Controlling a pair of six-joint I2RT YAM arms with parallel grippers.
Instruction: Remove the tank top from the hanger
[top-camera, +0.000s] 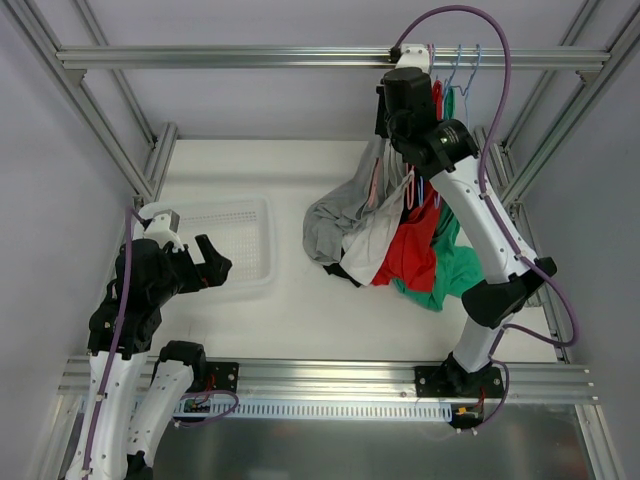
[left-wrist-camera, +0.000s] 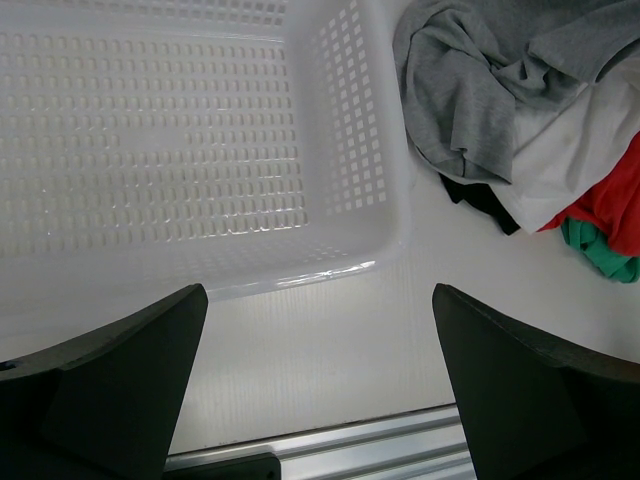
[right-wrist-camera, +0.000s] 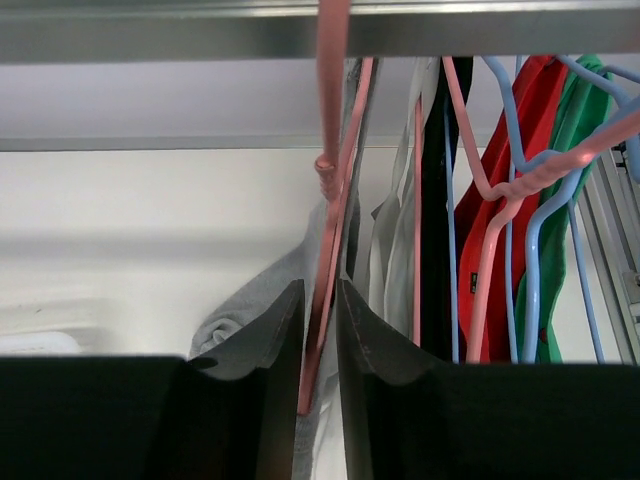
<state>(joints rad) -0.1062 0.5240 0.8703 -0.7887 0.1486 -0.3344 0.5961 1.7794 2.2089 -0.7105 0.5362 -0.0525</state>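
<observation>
White tabletop (top-camera: 300, 310) fills the aluminium frame, with a rail (top-camera: 250, 57) running across the top of the overhead view. A white perforated basket (top-camera: 255, 250) sits at the left of that view.

The left gripper (left-wrist-camera: 318, 300) hovers well above the table just beside the basket's near rim. Its fingers (left-wrist-camera: 120, 390) are spread as wide as they go, with nothing between them.

The right arm reaches up to the rail in the upper right of the overhead view. In the right wrist view, the right gripper (right-wrist-camera: 320, 290) has its fingers drawn in to a narrow slot. The hanger (right-wrist-camera: 330, 200), a thin pink wire hooked over the rail, runs down through that slot. It lies against the finger on the left of the frame. Whether it is truly pinched cannot be told.

The tank top (top-camera: 335, 225), light grey, drapes down from the hanger. Its lower part is bunched on the table at the centre of the overhead view, to the right of the basket and apart from it. Just beside it, further right, hang a white top (top-camera: 375, 250), a red garment (top-camera: 410, 250) and a green one (top-camera: 450, 275). Their hems also reach the table. Blue hangers (right-wrist-camera: 530, 300) and another pink one hang at the right of the wrist view.
</observation>
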